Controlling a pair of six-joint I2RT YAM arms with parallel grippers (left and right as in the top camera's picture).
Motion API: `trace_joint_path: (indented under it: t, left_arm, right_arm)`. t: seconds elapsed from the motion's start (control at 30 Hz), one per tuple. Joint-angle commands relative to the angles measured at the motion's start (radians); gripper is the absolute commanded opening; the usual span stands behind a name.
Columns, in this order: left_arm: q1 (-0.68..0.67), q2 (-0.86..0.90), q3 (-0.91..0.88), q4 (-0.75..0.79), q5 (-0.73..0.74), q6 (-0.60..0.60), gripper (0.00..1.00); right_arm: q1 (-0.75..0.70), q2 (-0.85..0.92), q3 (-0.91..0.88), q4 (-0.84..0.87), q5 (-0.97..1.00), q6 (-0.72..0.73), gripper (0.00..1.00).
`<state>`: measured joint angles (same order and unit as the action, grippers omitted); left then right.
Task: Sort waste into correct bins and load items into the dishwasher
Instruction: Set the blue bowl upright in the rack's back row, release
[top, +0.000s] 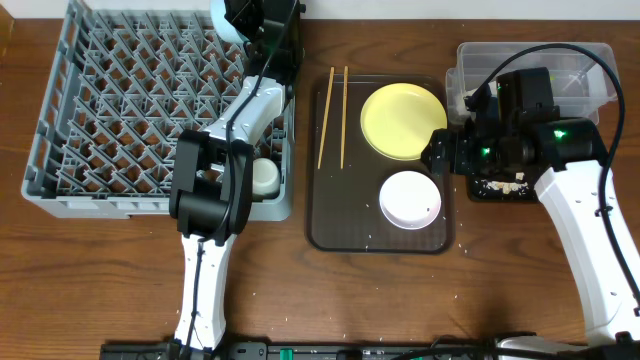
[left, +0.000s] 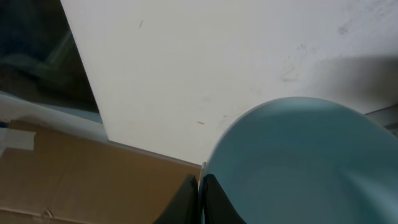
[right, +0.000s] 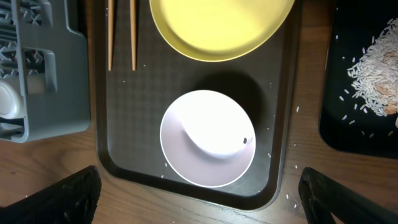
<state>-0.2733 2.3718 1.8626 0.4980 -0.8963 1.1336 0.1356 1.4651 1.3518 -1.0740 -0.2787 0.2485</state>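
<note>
Blue bowl (left: 298, 162) in left end effector (left: 200, 190)

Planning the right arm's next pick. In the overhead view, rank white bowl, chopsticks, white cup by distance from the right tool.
1. white bowl, on the brown tray, closest to the right tool.
2. chopsticks, tray's left side.
3. white cup, in the grey rack.

This looked like a robotics lab set up as a mock kitchen clearing station: a left arm (top: 205, 270) and a right arm (top: 585, 230), trailing black cables (top: 600, 90), stood at a wooden worktop (top: 480, 290). On it sat a grey rack (top: 130, 110) and a brown tray (top: 340, 215) with a plate (top: 402, 120), a bowl (top: 410, 199) and chopsticks (top: 333, 115). Behind it, the left wrist view showed a plain white panel (left: 205, 62) and cardboard (left: 74, 168).
</note>
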Motion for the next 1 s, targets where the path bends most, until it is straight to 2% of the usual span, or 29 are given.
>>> trace_joint_path:
  t: [0.0, 0.27, 0.67, 0.8, 0.97]
  left_arm:
    - [-0.010, 0.023, 0.009, 0.008, 0.016, 0.018, 0.08]
    - [-0.016, 0.024, 0.006, -0.051, 0.032, 0.018, 0.08]
    - [-0.017, 0.028, 0.006, -0.050, 0.043, 0.017, 0.07]
    - [-0.039, 0.028, 0.006, -0.153, 0.052, 0.014, 0.07]
    - [-0.058, 0.028, 0.006, -0.157, 0.051, 0.000, 0.08]
  right_arm:
    - [0.010, -0.005, 0.002, 0.000, 0.002, -0.003, 0.99]
    - [0.010, -0.005, 0.002, 0.000, 0.002, -0.003, 0.99]
    - [0.010, -0.005, 0.002, 0.000, 0.002, -0.003, 0.99]
    - [0.010, -0.005, 0.002, 0.001, 0.002, -0.003, 0.99]
    - [0.010, -0.005, 0.002, 0.000, 0.002, -0.003, 0.99]
